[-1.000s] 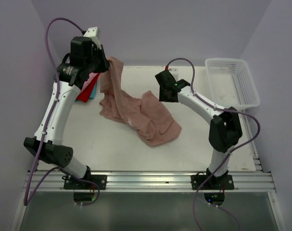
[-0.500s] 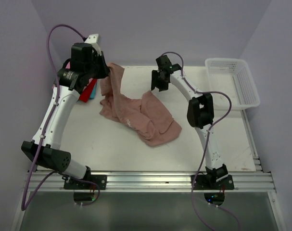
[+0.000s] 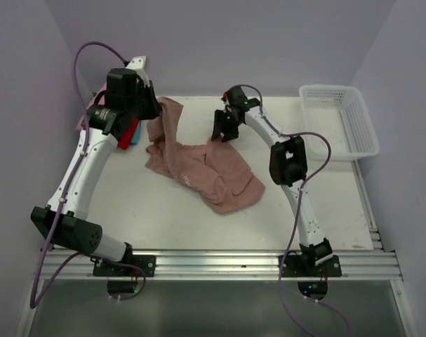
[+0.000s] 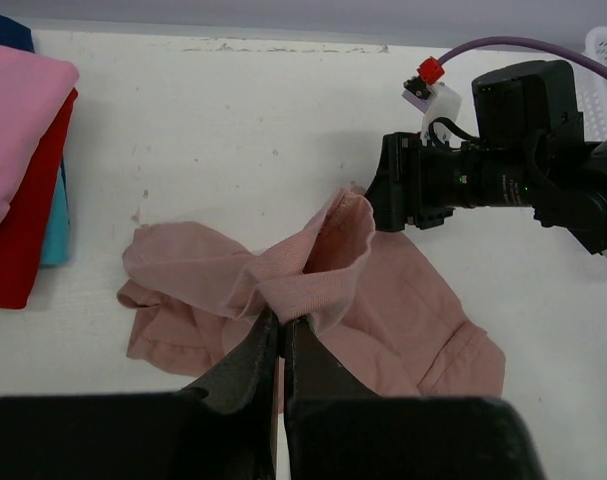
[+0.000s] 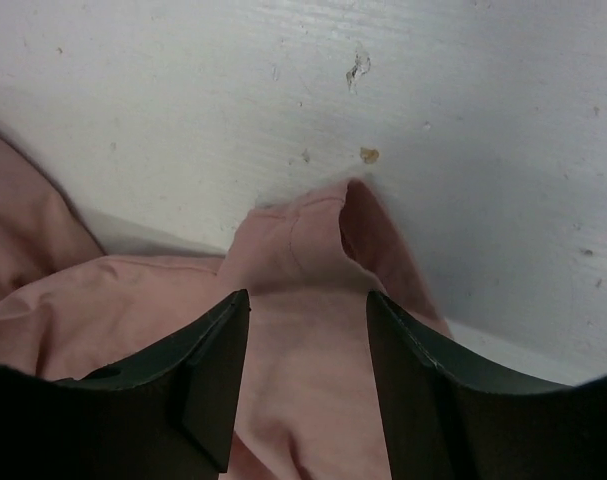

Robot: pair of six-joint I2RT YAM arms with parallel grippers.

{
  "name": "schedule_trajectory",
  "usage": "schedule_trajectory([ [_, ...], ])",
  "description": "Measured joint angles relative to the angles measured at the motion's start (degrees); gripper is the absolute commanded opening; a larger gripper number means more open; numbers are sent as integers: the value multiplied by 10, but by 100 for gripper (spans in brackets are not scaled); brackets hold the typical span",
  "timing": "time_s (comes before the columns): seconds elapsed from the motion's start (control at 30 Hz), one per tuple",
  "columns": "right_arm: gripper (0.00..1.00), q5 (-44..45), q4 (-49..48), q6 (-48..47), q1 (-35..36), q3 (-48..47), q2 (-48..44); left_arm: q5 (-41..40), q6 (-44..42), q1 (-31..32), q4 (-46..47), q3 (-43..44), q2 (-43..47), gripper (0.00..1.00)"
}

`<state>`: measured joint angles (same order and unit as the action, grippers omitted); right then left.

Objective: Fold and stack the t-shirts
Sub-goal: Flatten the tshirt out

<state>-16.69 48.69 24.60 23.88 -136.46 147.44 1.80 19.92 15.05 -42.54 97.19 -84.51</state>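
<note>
A dusty-pink t-shirt (image 3: 202,165) lies crumpled in the middle of the table. My left gripper (image 3: 158,107) is shut on its back-left edge and holds it up off the table; in the left wrist view the fingertips (image 4: 283,318) pinch a cloth fold (image 4: 318,270). My right gripper (image 3: 220,133) stands open just above a raised corner of the shirt (image 5: 303,250), one finger (image 5: 218,360) on each side, not gripping. Folded t-shirts lie stacked at the back left: pink (image 4: 18,110), red (image 4: 23,250) and blue (image 4: 55,225).
A white lattice basket (image 3: 339,119) stands at the back right corner. The folded stack (image 3: 130,131) sits partly behind my left arm. Purple walls close in the table at the back and sides. The right arm's body (image 4: 483,175) shows in the left wrist view.
The right arm has stretched out toward the back and swung its gripper left and down over the shirt's raised corner. My left gripper keeps its hold on the cloth and has shifted slightly.
</note>
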Motion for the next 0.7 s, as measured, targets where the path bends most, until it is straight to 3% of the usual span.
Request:
schedule_trajectory([
  [0.07,55,-4,-2,0,0,-12,15,3,0,0,4,-11,2,0],
  [0.17,45,-9,-5,2,-3,-27,26,6,0,0,10,-27,5,0],
  [0.2,31,-8,-5,2,-3,-30,30,7,0,0,12,-30,6,0],
  [0.27,19,-7,-7,1,-3,-31,35,8,0,0,13,-35,8,0],
  [0.33,0,-6,-11,1,-5,-24,36,8,0,0,14,-38,10,0],
  [0.47,0,-2,-39,2,-7,22,15,9,0,0,15,-44,17,0],
  [0.7,0,69,-74,-14,-4,206,-100,10,0,-6,23,-60,27,0],
])
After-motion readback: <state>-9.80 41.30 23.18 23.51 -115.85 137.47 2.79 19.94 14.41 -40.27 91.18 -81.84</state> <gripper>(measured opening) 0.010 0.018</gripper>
